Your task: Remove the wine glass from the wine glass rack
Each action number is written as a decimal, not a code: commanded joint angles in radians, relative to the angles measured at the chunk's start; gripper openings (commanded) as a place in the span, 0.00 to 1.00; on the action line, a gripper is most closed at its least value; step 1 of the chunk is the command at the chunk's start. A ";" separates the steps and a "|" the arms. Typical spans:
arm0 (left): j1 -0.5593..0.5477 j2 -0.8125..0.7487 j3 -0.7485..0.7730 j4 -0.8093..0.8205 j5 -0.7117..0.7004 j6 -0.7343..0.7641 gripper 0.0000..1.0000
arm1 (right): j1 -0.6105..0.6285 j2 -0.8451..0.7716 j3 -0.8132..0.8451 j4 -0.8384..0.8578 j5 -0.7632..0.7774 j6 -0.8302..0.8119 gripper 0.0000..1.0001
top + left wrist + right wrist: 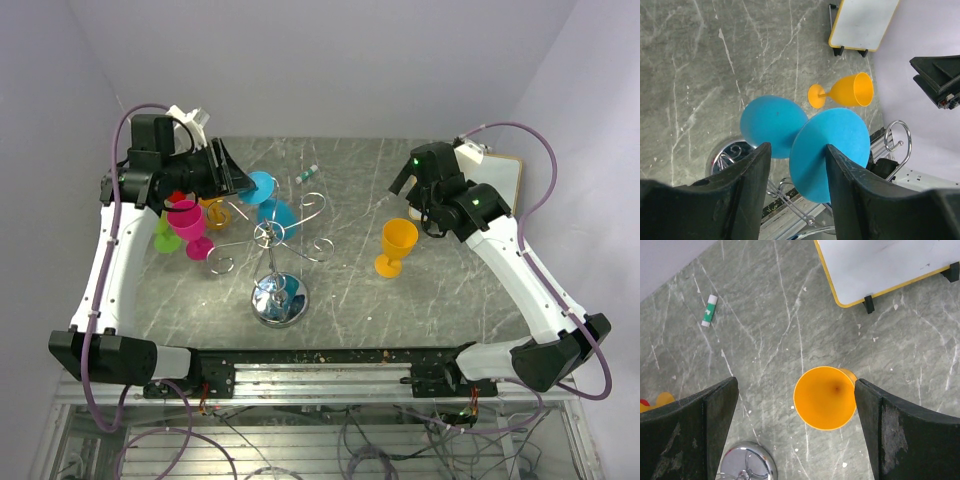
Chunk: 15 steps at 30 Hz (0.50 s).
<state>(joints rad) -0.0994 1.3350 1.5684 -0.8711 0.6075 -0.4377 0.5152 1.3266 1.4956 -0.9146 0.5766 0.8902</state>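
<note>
Back left is cramped: the pink glass (188,222) and green glass (165,238) sit just beside the left pincer (797,150), with the rack (278,238) and its curly hooks spreading across the middle. An orange glass (824,397) stands right under the right pincer (796,385). The whiteboard (507,178) blocks the back right. The near-right tabletop (420,310) is bare, so there's plenty of room there.
</note>
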 commanded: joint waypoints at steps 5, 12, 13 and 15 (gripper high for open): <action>-0.020 -0.018 -0.009 0.028 0.003 -0.013 0.47 | -0.005 -0.006 -0.004 -0.021 0.029 0.010 1.00; -0.023 -0.032 0.002 0.026 -0.018 -0.027 0.38 | -0.004 -0.006 -0.002 -0.030 0.029 0.018 1.00; -0.024 -0.033 0.003 0.025 -0.021 -0.027 0.37 | -0.005 -0.007 -0.001 -0.030 0.029 0.018 1.00; -0.025 -0.035 0.007 0.022 -0.025 -0.026 0.34 | -0.005 -0.007 0.000 -0.031 0.029 0.019 1.00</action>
<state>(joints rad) -0.1143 1.3182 1.5631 -0.8490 0.6033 -0.4591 0.5152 1.3266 1.4956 -0.9291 0.5770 0.8970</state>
